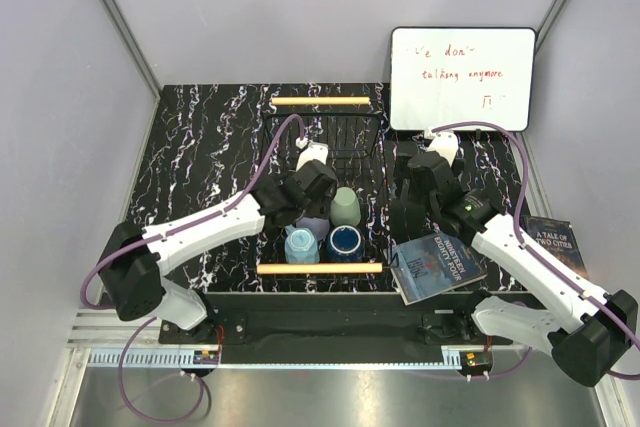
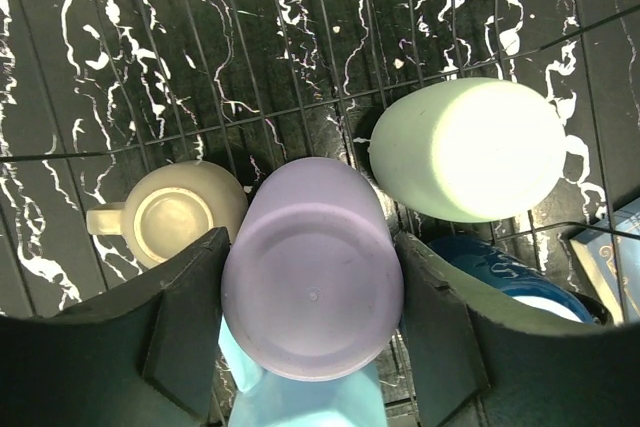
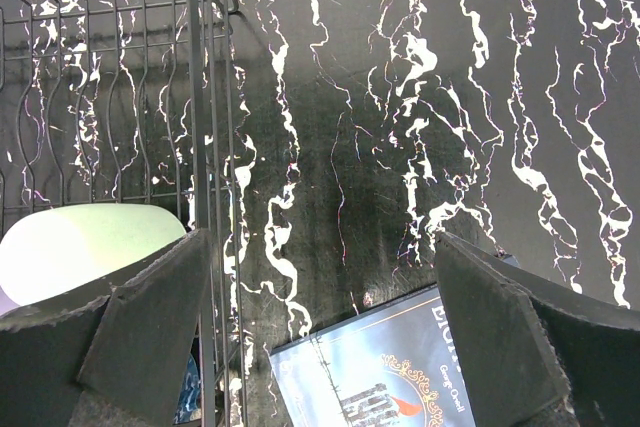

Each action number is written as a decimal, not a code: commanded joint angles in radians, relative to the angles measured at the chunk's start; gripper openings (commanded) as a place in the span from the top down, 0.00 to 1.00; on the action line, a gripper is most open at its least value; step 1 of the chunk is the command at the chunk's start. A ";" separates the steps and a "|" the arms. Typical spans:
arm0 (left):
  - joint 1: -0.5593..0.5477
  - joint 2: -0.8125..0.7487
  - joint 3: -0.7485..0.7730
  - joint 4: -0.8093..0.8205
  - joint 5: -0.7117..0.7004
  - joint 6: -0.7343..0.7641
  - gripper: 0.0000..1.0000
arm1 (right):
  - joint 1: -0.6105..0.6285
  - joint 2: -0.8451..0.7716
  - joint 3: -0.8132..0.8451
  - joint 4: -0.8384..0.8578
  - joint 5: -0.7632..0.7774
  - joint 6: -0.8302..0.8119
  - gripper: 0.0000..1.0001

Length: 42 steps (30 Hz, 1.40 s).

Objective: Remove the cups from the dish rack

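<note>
Within the dish rack (image 2: 300, 47), the beige handled mug (image 2: 175, 217) is seen at the left. Just beside it, the lavender tumbler (image 2: 312, 297) stands base up and is clasped on both sides by the left gripper (image 2: 312, 245), with the light blue mug (image 2: 300, 402) glimpsed beneath. To its right are set the pale green tumbler (image 2: 465, 147) and the dark navy blue mug (image 2: 510, 282). Beyond the rack wall, the right gripper (image 3: 320, 327) is held spread wide, gripping nothing, above the table (image 3: 400, 97), with a book (image 3: 380, 377) lying near its fingers.

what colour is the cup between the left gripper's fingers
Lavender. The cup shows best in the left wrist view.
</note>
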<state>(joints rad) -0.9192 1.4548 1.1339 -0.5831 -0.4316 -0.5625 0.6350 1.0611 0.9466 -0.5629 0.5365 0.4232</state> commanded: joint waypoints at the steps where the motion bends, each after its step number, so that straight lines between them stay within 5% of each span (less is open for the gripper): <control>1: -0.004 -0.063 0.041 -0.024 -0.067 0.049 1.00 | 0.008 -0.019 0.003 0.034 -0.007 0.014 0.00; 16: -0.004 -0.197 0.351 -0.089 -0.084 0.159 1.00 | 0.009 -0.046 0.014 0.032 -0.046 0.034 0.00; 20: -0.001 -0.253 0.305 -0.008 -0.027 0.145 1.00 | 0.008 -0.076 0.012 0.046 -0.108 0.042 0.00; 24: 0.058 -0.402 0.153 0.240 0.105 0.089 1.00 | 0.008 -0.183 -0.022 0.119 -0.214 0.075 0.00; 30: 0.262 -0.542 -0.101 0.641 0.537 -0.103 1.00 | 0.008 -0.311 -0.089 0.313 -0.426 0.160 0.00; 39: 0.427 -0.479 -0.394 1.320 0.947 -0.514 1.00 | 0.009 -0.383 -0.160 0.612 -0.708 0.365 0.01; 42: 0.427 -0.461 -0.395 1.347 0.984 -0.534 1.00 | 0.009 -0.383 -0.155 0.626 -0.718 0.362 0.03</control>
<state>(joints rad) -0.4961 0.9787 0.7406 0.4530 0.3744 -0.9508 0.6369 0.6918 0.7883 -0.0830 -0.0822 0.7223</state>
